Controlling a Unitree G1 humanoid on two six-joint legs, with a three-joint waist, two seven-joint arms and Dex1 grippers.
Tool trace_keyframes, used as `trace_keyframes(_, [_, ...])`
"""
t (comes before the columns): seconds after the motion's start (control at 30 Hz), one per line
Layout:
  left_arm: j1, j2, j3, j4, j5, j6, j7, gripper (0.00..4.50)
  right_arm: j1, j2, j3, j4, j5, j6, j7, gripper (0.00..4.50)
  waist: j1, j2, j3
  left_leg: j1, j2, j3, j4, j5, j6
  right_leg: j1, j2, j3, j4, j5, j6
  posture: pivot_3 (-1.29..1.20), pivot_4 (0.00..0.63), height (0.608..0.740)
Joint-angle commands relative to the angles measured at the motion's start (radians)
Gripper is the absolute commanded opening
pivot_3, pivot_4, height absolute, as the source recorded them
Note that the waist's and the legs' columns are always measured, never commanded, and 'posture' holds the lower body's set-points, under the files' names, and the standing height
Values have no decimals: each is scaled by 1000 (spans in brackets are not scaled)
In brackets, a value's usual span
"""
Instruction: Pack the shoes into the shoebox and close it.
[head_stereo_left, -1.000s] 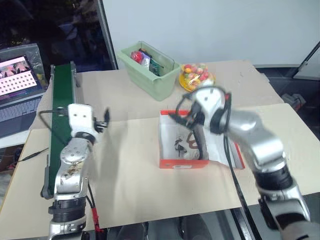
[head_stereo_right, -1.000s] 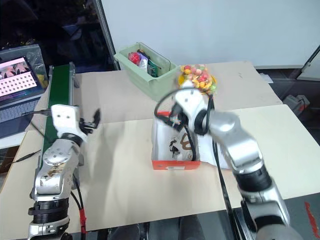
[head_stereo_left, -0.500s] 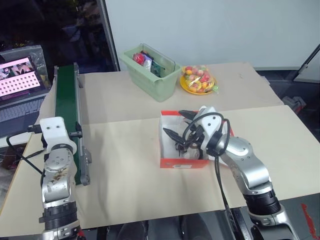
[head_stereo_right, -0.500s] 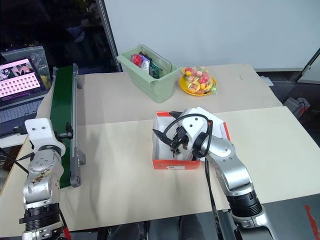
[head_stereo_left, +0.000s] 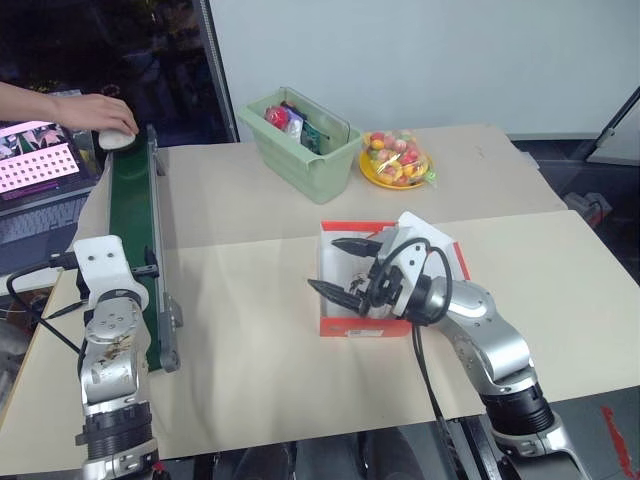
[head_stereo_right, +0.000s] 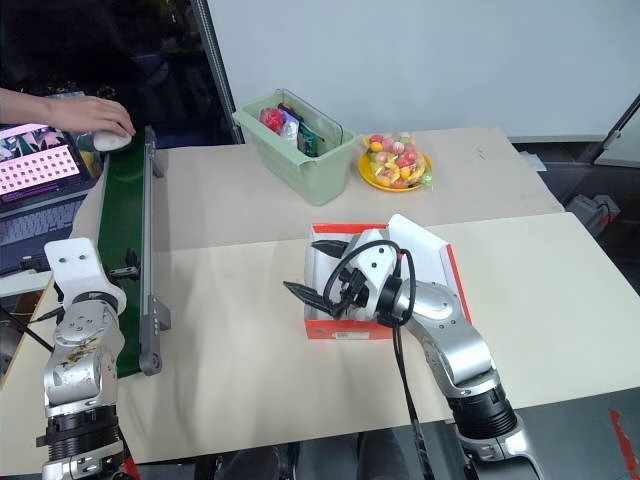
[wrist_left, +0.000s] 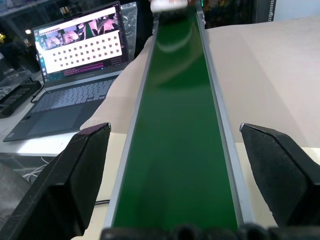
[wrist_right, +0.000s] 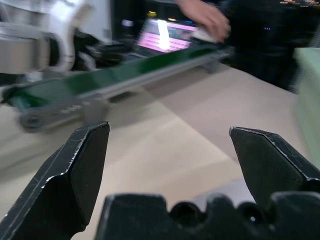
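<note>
The red-orange shoebox (head_stereo_left: 372, 326) stands open at mid-table, its white-lined lid (head_stereo_left: 437, 247) tipped up on the right side. My right gripper (head_stereo_left: 328, 266) hangs open over the box's left wall, pointing left, with nothing between its fingers (wrist_right: 82, 165). It hides most of the box's inside, so I cannot make out the shoes there. My left gripper (wrist_left: 173, 129) is open and empty, its fingers (wrist_left: 87, 165) straddling the near part of the green conveyor belt (head_stereo_left: 133, 215). At the belt's far end a person's hand (head_stereo_left: 92, 108) rests on a small white object (head_stereo_left: 118, 139) that I cannot identify.
A pale green bin (head_stereo_left: 318, 170) with packets stands at the back. A yellow plate of coloured sweets (head_stereo_left: 397, 160) sits beside it. A laptop (head_stereo_left: 35, 170) lies left of the conveyor. Bare tabletop lies between the belt and the box.
My right gripper has moved over the box toward its left side. The left arm swung left over the belt, then stayed. A person's hand with a white object appeared at the belt's far end.
</note>
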Motion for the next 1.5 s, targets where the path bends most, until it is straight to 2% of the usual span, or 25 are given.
trace_keyframes(0.03, [-23,23,2,-5,12,-10,0,4449,6,-4,-1,-46,41,6,30,4500,-1,0,0,0,0,0,0,0,0,0,0,0,0,0,0,0,150,740])
trace_keyframes(0.6, [-10,21,2,-26,25,14,13,4449,18,0,1,-70,105,67,40,4500,0,0,0,0,1,0,0,0,0,0,0,0,0,0,0,0,150,740])
trace_keyframes(1.17, [-8,21,8,-23,32,30,17,4449,18,-4,4,-60,98,70,34,4500,0,0,0,0,1,1,0,0,0,0,0,0,0,0,0,0,150,740])
trace_keyframes(1.5, [-48,34,44,-49,10,178,31,4449,18,-8,-3,-73,104,88,27,4500,1,0,0,0,1,1,0,0,0,0,1,0,0,0,0,0,150,740])
